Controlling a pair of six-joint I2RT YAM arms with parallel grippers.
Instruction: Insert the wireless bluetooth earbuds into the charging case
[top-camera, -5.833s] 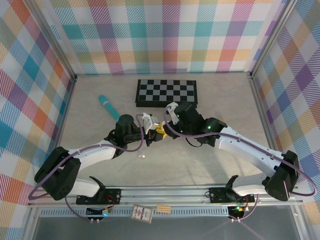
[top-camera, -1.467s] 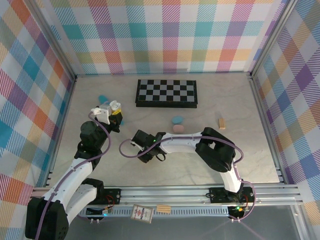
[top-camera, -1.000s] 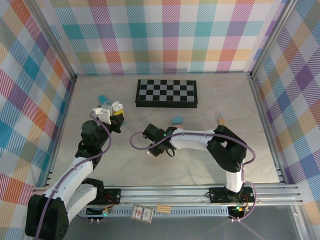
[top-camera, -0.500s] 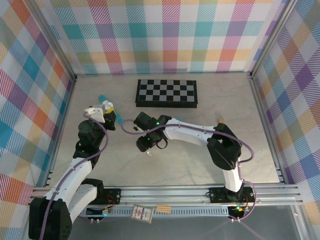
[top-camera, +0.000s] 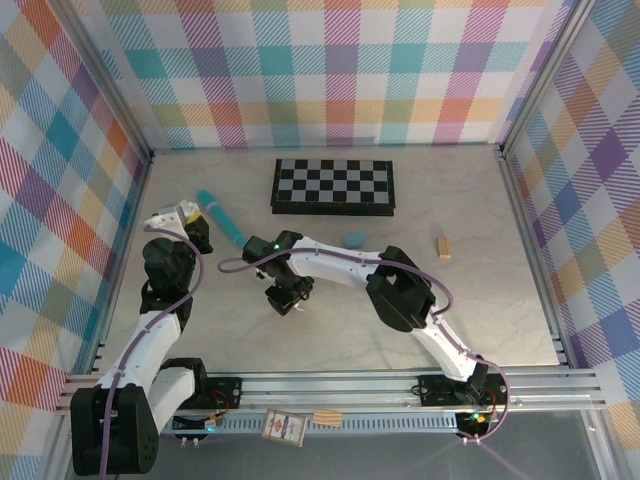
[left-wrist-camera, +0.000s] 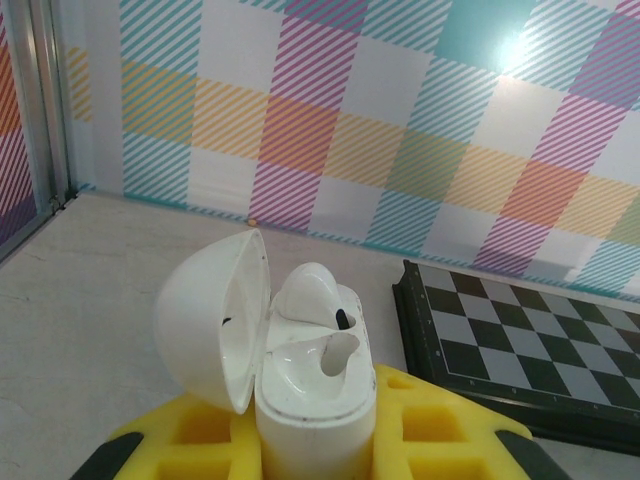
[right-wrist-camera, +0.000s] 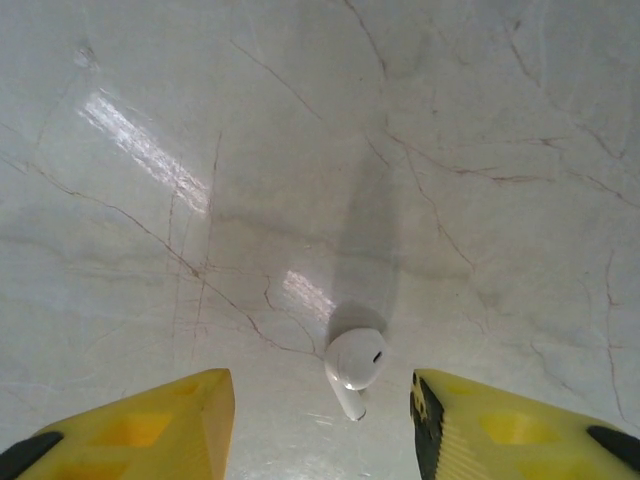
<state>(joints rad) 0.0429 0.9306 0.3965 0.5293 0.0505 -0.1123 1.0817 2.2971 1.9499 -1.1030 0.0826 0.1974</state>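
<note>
Halfway, I judge: one bud (left-wrist-camera: 308, 296) sits in the open case (left-wrist-camera: 315, 395) clamped in my left gripper (left-wrist-camera: 315, 445), while my right gripper (right-wrist-camera: 320, 420), jaws partly apart, straddles the loose bud (right-wrist-camera: 355, 362) on the table (right-wrist-camera: 200, 150), the case at its 10 o'clock.

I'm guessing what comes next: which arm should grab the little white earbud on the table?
The right. Its open gripper straddles the earbud on the table; the left gripper is shut on the open charging case.
</note>
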